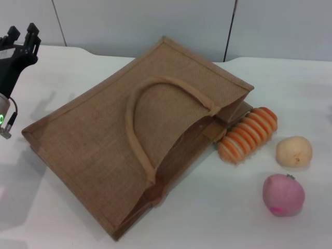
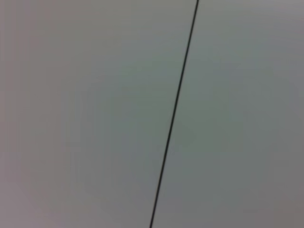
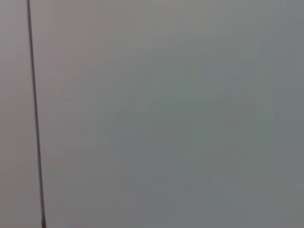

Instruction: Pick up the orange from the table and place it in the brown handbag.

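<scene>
A round glossy reddish fruit with a small dark stem lies on the white table at the front right. The brown handbag lies flat in the middle of the table, its mouth facing the front right and one looped handle resting on top. My left gripper is raised at the far left, well away from both; its fingers point level toward the back wall, apart and empty. My right gripper is out of view. Both wrist views show only a grey wall with a dark seam.
A ribbed orange-and-cream item lies against the bag's mouth. A pale beige round fruit sits just right of it, behind the reddish fruit. A grey panelled wall stands behind the table.
</scene>
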Robot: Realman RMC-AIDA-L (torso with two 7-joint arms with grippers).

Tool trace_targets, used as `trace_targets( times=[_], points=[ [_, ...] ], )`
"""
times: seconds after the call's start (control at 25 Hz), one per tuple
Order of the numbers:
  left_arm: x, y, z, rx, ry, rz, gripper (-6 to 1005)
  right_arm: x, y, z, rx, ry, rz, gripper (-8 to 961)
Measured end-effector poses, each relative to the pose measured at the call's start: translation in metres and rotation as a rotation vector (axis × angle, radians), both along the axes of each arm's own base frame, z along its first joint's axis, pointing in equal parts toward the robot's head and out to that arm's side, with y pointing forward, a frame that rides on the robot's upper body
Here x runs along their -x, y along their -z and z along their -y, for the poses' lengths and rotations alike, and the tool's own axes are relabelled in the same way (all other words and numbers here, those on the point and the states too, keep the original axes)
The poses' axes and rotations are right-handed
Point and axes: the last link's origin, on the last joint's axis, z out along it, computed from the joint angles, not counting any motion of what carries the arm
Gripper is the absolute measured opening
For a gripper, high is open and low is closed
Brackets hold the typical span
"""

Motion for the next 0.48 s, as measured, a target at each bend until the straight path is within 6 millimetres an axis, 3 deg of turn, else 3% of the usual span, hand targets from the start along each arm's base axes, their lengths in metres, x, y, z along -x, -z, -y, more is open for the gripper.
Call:
trace_targets(
  times=[0.48],
  points=[
    [0.0017,-0.0014,0.0006,-0.006,-0.007,0.022,479,-0.0027,-0.0003,-0.0025,0.008,0.021,0.014,882]
  ],
)
